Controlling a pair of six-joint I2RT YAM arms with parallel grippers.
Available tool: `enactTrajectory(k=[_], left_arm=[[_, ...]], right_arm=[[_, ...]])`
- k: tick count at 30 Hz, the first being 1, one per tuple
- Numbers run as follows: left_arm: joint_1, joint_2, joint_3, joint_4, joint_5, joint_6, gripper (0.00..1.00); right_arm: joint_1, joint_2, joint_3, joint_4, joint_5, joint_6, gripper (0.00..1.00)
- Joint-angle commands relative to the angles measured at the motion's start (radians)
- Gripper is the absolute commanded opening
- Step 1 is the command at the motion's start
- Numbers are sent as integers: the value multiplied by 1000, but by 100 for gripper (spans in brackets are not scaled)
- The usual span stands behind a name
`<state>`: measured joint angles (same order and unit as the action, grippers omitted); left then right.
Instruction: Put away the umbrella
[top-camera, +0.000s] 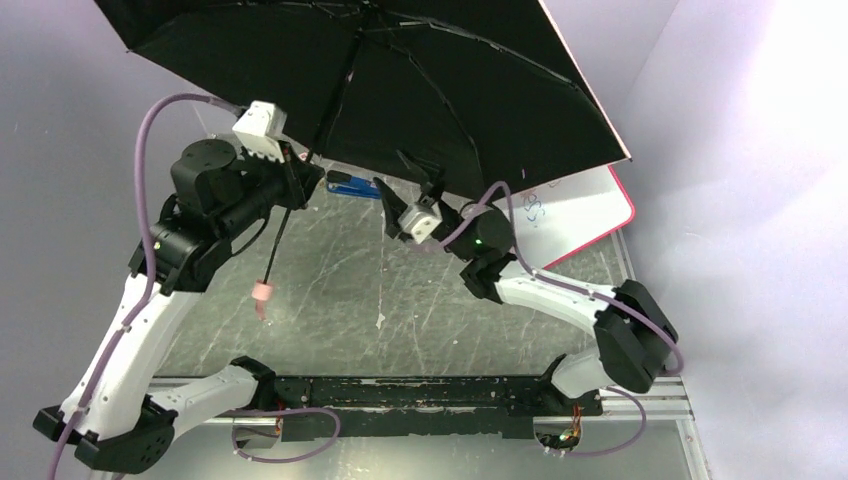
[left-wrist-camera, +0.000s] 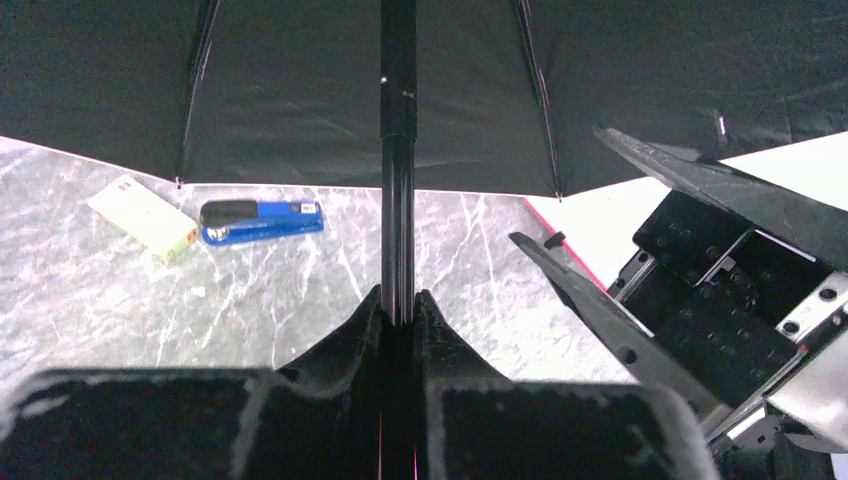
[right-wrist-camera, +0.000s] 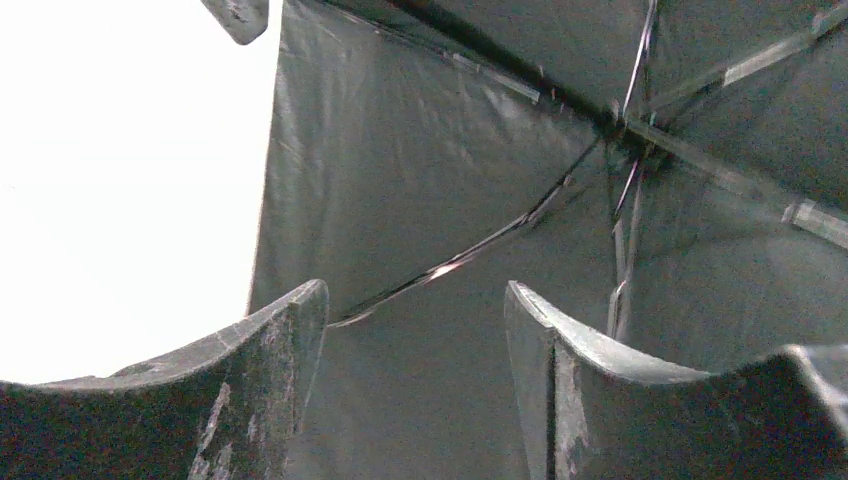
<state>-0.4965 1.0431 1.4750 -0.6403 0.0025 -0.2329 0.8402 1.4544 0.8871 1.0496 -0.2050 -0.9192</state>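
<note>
The umbrella (top-camera: 420, 70) is open, its black underside facing me across the back of the table, a pale pink rim at its right edge. Its thin black shaft (top-camera: 300, 175) slants down to a small pink handle (top-camera: 263, 292) hanging above the table. My left gripper (top-camera: 302, 170) is shut on the shaft (left-wrist-camera: 397, 200) and holds the umbrella up. My right gripper (top-camera: 412, 180) is open and empty, raised just under the canopy; its wrist view shows black fabric and metal ribs (right-wrist-camera: 480, 240) between its fingers (right-wrist-camera: 290, 330), touching nothing.
A blue stapler (top-camera: 352, 184) lies on the table below the canopy, also in the left wrist view (left-wrist-camera: 260, 219) beside a pale yellow-green pad (left-wrist-camera: 142, 215). A pink-framed whiteboard (top-camera: 580, 215) lies at the right. The arm bases sit on a black rail (top-camera: 420, 390).
</note>
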Motion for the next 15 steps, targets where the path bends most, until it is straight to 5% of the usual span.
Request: enactTrajectory(k=[1,7,10,15], left_arm=[[1,-104,-33,227,-24,-6,5],[1,-174,-157,326,-20,-30,5],[2,-199,-229,391,-12,-35,5],[1,-243,-335,484,22,-52,5]], right_arm=[[5,-98,-43,62,111,515,68],[4,-105,89,-204,238,1280,72],[6,-35,211,-315,156,1532,76],[7,77,248,-145,85,1898,77]])
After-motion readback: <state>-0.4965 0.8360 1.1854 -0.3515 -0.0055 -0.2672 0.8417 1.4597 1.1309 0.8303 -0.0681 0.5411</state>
